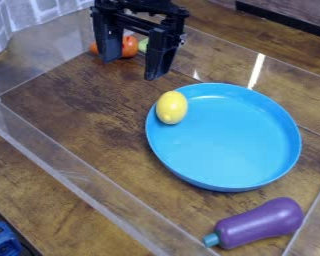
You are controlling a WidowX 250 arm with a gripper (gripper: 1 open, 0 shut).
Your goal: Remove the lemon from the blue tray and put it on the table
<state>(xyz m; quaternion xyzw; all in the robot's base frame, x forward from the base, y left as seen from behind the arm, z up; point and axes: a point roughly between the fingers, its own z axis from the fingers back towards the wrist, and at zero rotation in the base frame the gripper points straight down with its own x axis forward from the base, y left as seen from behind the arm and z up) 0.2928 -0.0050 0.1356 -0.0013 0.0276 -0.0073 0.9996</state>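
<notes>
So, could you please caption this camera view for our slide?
Open gripper hangs beyond the lemon lying in the blue tray.

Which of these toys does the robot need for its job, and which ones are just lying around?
Needed for the job:
- lemon, sitting in the tray near its left rim
- blue tray
- table, where the lemon should go
- end effector, open, behind the tray

Just lying around:
- purple eggplant, in front of the tray
- orange toy, partly hidden behind the end effector
</notes>
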